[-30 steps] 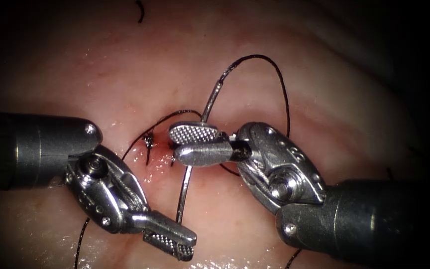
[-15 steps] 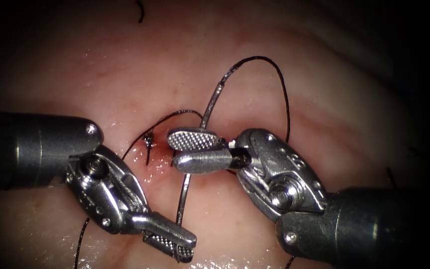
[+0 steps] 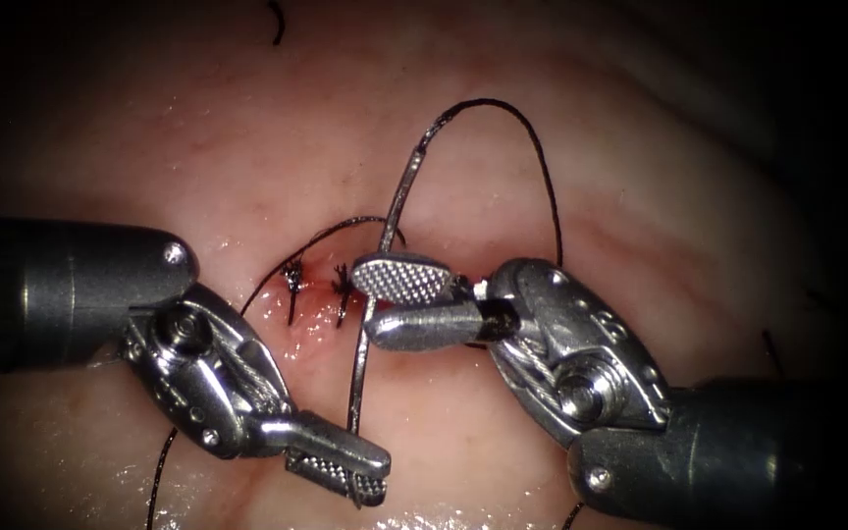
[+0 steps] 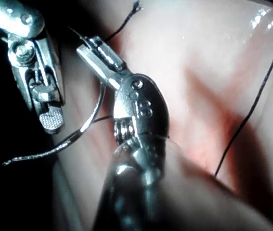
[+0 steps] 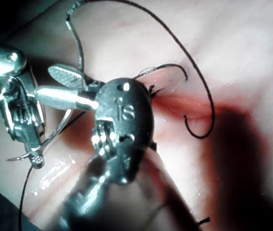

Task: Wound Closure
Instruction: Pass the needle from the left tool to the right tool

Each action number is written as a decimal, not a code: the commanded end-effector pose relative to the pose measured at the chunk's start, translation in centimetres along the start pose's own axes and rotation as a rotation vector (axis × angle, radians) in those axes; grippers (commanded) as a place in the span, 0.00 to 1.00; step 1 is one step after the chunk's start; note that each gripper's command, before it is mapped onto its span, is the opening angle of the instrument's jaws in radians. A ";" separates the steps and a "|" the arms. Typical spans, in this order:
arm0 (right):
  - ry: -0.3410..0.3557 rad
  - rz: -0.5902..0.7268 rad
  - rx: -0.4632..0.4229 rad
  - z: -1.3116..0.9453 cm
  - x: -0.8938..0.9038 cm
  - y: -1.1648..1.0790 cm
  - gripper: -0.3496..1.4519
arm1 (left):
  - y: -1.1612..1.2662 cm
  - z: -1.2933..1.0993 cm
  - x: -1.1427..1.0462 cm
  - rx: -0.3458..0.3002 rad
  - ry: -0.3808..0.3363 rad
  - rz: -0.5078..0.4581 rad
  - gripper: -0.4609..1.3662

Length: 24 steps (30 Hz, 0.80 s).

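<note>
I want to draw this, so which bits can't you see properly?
- Endoscope view: part of the needle runs behind the right tool's upper jaw, so I cannot tell if they touch.
- Endoscope view: the left tool, gripping the needle, covers its tip end.
- Endoscope view: the thread disappears behind the right tool.
- Endoscope view: another strand is cut off by the bottom edge.
</note>
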 end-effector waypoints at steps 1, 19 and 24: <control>-0.007 -0.007 -0.008 -0.02 0.01 0.00 0.47 | 0.00 0.00 0.00 -0.006 -0.002 0.009 0.06; -0.066 -0.029 -0.130 -0.25 0.17 0.11 0.53 | 0.02 0.01 0.03 -0.041 -0.026 0.094 0.06; -0.088 -0.032 -0.138 -0.23 0.16 0.15 0.53 | 0.03 0.04 0.04 -0.065 -0.036 0.119 0.06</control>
